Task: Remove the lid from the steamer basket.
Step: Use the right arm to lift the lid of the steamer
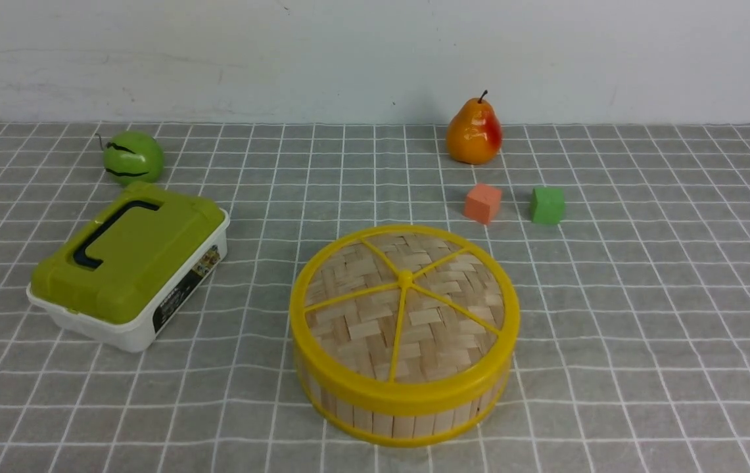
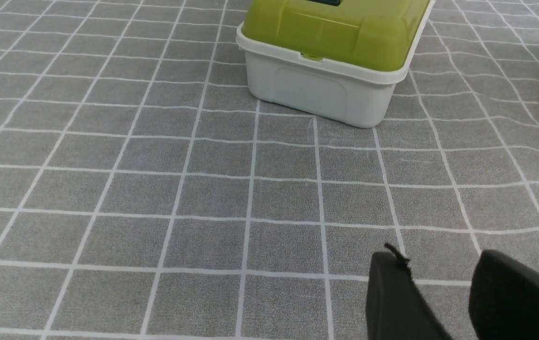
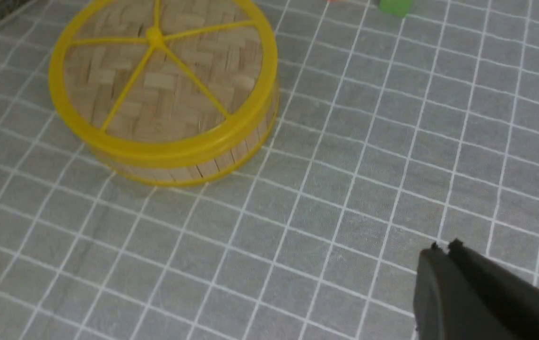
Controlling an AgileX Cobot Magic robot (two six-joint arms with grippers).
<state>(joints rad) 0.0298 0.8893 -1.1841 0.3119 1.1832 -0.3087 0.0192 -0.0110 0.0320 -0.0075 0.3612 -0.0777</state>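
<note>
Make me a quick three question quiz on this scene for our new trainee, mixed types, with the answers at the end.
1. True or false: the lid is still seated on the steamer basket.
2. Multiple choice: which thing stands directly behind the orange block?
A) the pear
B) the green block
C) the white box
3. Fill in: the green-lidded box is on the robot's ____ side of the basket.

Key: 1 true; 2 A; 3 left
</note>
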